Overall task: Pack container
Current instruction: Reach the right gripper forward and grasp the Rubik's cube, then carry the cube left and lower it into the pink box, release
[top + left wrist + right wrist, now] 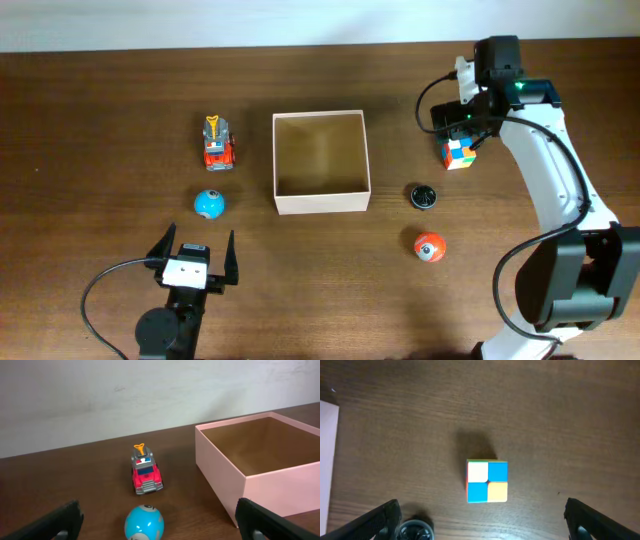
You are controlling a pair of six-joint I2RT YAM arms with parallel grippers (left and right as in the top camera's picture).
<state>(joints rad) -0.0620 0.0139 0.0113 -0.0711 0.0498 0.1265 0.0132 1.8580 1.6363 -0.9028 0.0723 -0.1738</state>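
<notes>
The container is a square open box with pale walls and a tan floor, empty, at the table's middle. It also shows in the left wrist view. My right gripper is open and hangs over a colourful cube. In the right wrist view the cube lies between and ahead of the open fingers. My left gripper is open and empty near the front edge, with a blue ball just ahead of it. The ball sits between the fingers in the left wrist view.
A red toy truck stands left of the container, beyond the blue ball. A small black round object lies right of the container and shows by my right gripper's left finger. An orange ball lies in front of it.
</notes>
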